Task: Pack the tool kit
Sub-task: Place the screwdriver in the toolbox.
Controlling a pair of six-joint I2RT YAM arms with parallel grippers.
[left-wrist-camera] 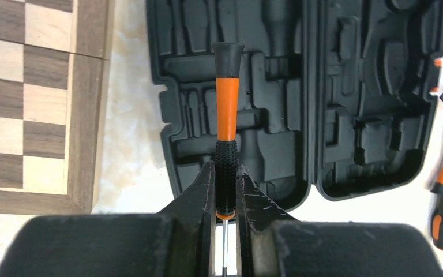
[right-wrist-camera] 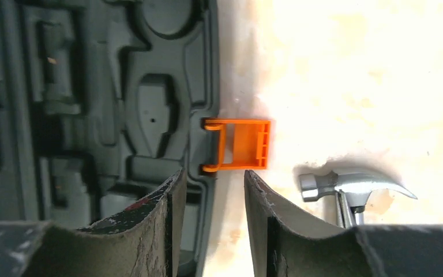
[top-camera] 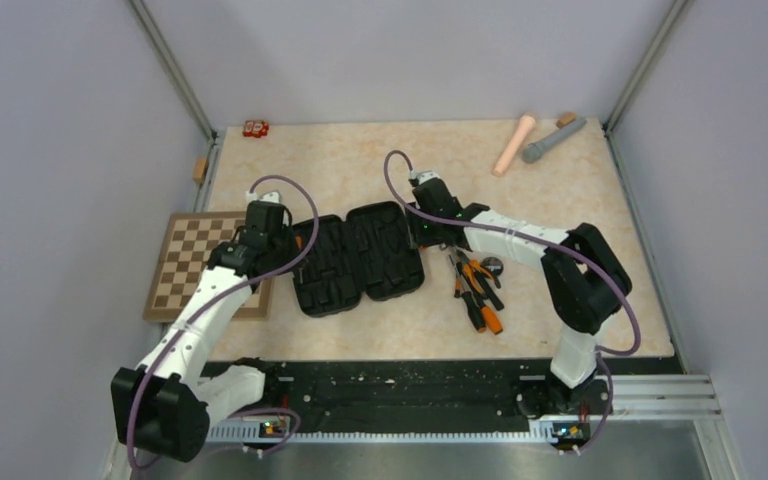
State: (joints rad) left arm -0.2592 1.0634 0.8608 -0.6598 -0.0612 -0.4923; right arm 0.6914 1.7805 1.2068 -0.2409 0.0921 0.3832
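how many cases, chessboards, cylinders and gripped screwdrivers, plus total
case: 1
chessboard: 1
cylinders: 2, pink cylinder and grey cylinder
gripped screwdriver: 1
total: 5

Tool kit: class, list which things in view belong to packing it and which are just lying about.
Belongs: open black case; screwdriver in the left pincer; loose pliers and screwdrivers; small hammer.
Lying about: chessboard; pink cylinder; grey cylinder; small red object.

No lettering can be read on the tool case [top-camera: 380, 265] or elsewhere.
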